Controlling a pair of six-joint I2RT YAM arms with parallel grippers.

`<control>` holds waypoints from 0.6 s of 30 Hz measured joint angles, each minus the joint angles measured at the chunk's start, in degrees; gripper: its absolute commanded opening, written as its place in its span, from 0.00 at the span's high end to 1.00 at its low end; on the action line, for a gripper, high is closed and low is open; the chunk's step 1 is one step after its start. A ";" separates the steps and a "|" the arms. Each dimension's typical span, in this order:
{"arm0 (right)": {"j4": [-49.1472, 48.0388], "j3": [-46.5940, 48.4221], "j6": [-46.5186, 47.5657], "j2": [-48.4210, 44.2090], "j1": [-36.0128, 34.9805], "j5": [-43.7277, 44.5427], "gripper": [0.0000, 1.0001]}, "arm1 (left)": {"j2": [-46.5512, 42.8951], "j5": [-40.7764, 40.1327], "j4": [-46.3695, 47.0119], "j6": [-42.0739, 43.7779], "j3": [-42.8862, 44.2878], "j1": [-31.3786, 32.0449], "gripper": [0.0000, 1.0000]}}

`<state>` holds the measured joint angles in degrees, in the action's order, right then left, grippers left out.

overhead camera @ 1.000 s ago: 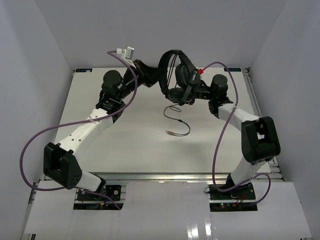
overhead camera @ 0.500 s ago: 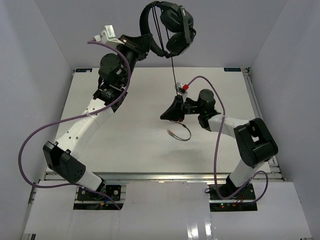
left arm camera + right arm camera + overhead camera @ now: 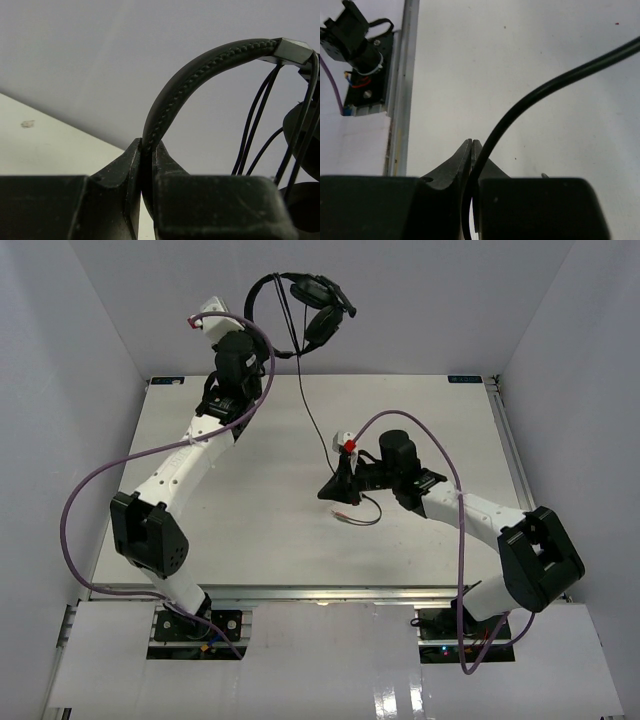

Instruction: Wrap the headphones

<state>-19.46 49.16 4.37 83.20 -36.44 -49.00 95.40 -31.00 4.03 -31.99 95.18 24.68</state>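
Observation:
The black headphones (image 3: 305, 310) hang high in the air at the back, above the table's far edge. My left gripper (image 3: 258, 324) is shut on the stitched headband (image 3: 200, 70); the earcups (image 3: 322, 312) dangle to its right with cable turns beside them. The thin black cable (image 3: 312, 425) runs down from the earcups to my right gripper (image 3: 327, 493), which is shut on it low over the table's middle. In the right wrist view the cable (image 3: 535, 100) passes between the closed fingers. The cable's loose end with coloured plugs (image 3: 345, 515) lies on the table below.
White table (image 3: 250, 510) with metal rails along its edges (image 3: 402, 85); grey walls on three sides. Purple robot cables (image 3: 90, 490) loop beside both arms. The left arm's base mount shows in the right wrist view (image 3: 355, 50).

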 measured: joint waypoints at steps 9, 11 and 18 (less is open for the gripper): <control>15.83 4.54 11.30 -1.31 -3.14 10.12 0.92 | 3.40 -3.27 0.22 10.29 -3.70 -0.14 1.00; 19.19 5.62 13.30 -2.52 -3.40 11.99 0.92 | 3.83 -3.80 0.91 12.91 -5.57 -0.11 1.00; 29.05 10.21 19.45 -7.32 -3.50 17.82 0.92 | 4.68 -4.60 3.25 19.85 -14.04 -0.11 1.00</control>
<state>9.59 59.37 23.82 75.88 -39.94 -31.18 100.08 -35.60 7.28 -12.14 81.14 24.58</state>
